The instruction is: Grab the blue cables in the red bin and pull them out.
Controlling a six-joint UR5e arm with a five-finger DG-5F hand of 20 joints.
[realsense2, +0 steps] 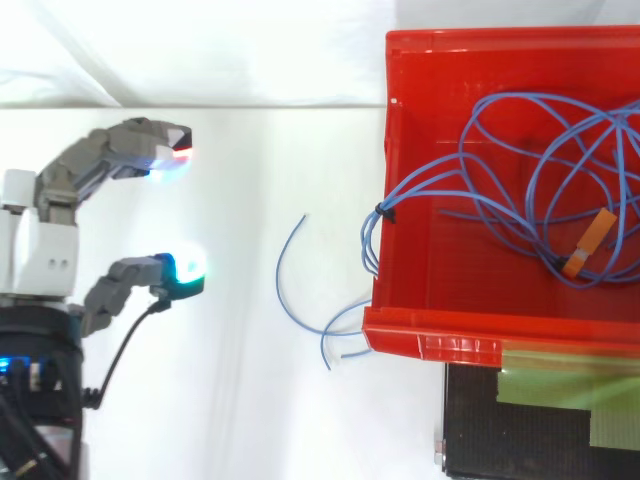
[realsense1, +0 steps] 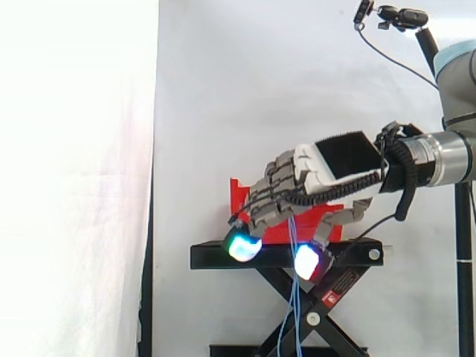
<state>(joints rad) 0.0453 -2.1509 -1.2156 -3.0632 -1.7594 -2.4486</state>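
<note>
Well off the red bin (realsense2: 450, 338) in top view, hand (realsense2: 42, 245) loosely open, empty; reach fwd, pinch blue cables (realsense2: 383, 213) at rim bundle.

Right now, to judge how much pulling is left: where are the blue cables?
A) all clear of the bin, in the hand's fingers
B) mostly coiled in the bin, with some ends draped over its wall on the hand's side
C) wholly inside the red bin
B: the top view shows the blue cables coiled inside the red bin, with loose ends over its wall toward the hand, which holds none.
</note>
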